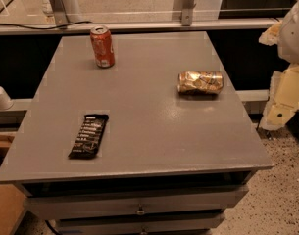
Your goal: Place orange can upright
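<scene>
Desk (139,131) of grey carries three things. The orange can (200,82) lies on its side toward the right edge, about midway between near and far, its long axis running left to right. A red-orange can (102,46) stands upright at the far left. A dark snack bar (88,136) lies flat at the near left. The pincer (284,99) hangs off the desk's right side, beyond the edge and right of the orange can, apart from it. It is open.
</scene>
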Available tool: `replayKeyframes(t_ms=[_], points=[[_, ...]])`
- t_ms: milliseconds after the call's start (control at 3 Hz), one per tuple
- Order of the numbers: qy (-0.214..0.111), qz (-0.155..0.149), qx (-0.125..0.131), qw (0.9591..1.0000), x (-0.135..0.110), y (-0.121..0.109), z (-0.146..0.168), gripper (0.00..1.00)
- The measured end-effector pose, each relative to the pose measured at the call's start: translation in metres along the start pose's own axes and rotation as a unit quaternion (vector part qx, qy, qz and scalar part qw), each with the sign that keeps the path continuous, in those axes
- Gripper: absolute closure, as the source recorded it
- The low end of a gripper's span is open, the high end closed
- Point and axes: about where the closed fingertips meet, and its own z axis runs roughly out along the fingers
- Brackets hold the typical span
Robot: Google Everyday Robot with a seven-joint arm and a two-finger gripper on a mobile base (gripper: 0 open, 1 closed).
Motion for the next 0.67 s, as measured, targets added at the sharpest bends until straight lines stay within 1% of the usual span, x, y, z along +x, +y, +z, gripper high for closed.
replayKeyframes(t_ms=[333, 667], points=[[0.0, 0.0, 0.0, 1.0, 0.0, 0.0, 0.0, 0.0], [-0.011, -0.01, 0.0, 0.9999, -0.0075, -0.0047, 0.0087, 0.0]])
